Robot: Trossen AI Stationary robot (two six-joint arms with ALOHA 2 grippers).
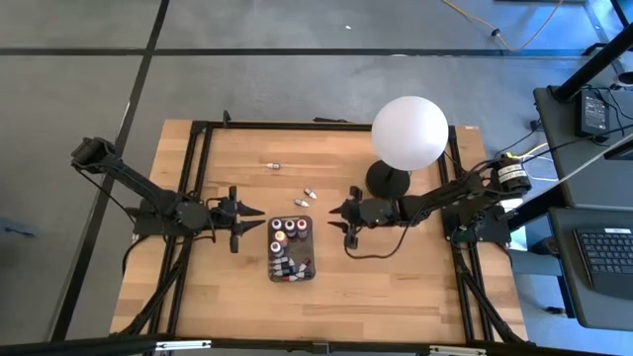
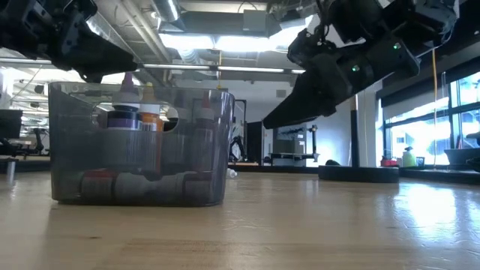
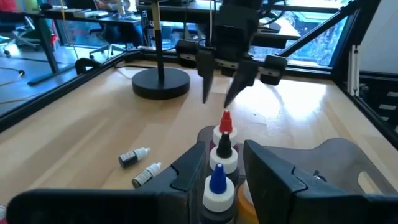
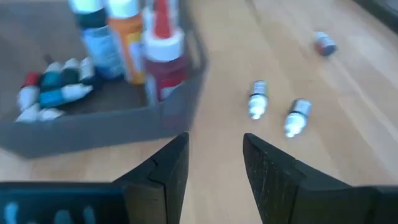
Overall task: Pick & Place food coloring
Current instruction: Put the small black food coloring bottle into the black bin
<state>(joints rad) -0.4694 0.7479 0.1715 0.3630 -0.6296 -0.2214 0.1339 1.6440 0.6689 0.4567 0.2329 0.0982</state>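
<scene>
My right tool hangs above the wooden surface, jaws part-way open with nothing between them, pointing toward the dark grey tray, which sits just ahead of it and slightly to one side. My left tool faces it from the other side of the tray, also part-open and empty, its fingertips hovering near the tray's far corner. The tray already holds much of the food coloring: upright bottles at the end nearest both tools, with red, black and blue tips showing past my left fingers, and smaller bottles lying flat at the other end. Ahead of my right tool, beyond the tray's corner, two tiny bottles lie on their sides on the bare surface, close together but apart, white caps toward me. A third loose bottle lies well beyond them, farther from both tools. The tray's wall stands between my right tool and the bottles inside it; the path to the two loose ones looks open. Just behind my right tool, beside the arm, the white globe lamp stands on its black round base, the globe clear of the arm. A black frame rail borders the surface behind my left tool.
</scene>
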